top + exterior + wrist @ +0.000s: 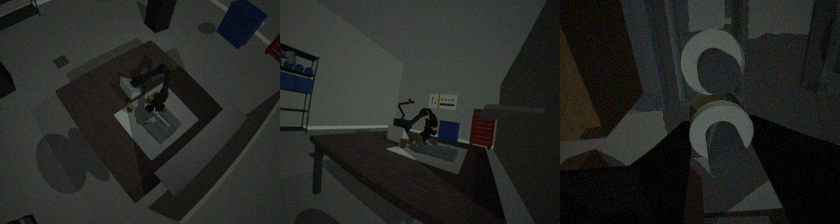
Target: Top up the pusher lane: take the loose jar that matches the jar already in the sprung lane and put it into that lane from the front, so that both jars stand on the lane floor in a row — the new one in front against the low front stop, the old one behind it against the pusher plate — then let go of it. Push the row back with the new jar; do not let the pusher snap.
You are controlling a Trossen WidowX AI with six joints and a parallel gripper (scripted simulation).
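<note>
1. Biggest danger: a pusher snap. Likely cause: letting go of the held jar (697, 132) before seating behind the front stop, with spring load still on the row. At present, shut firmly around that white-topped jar, the gripper (153, 110) (426, 142) (718, 124); jar just in front of the matching one, contact between the two impossible to tell.

2. Next, a jammed or toppled row. Likely cause: pushing back off the lane's line, or too high, so as to tip the lane jar (690, 62) instead of sliding it. Lane jar ahead of the held one in the wrist view, between the walls of the dark grey rack (160, 133) (437, 151) (655, 50); pusher plate not distinguishable.

3. Then, a jar perched on the front stop. Likely cause: lowering too early, before pushing the row back far enough. Base height and stop both too dark to judge.

4. Smaller, a bump against the brown block (577, 85) at the left of the wrist view, from drifting sideways.

5. Smallest, a jar dragged forward on release. Likely cause: uneven opening or retreating before full clearance.
</note>
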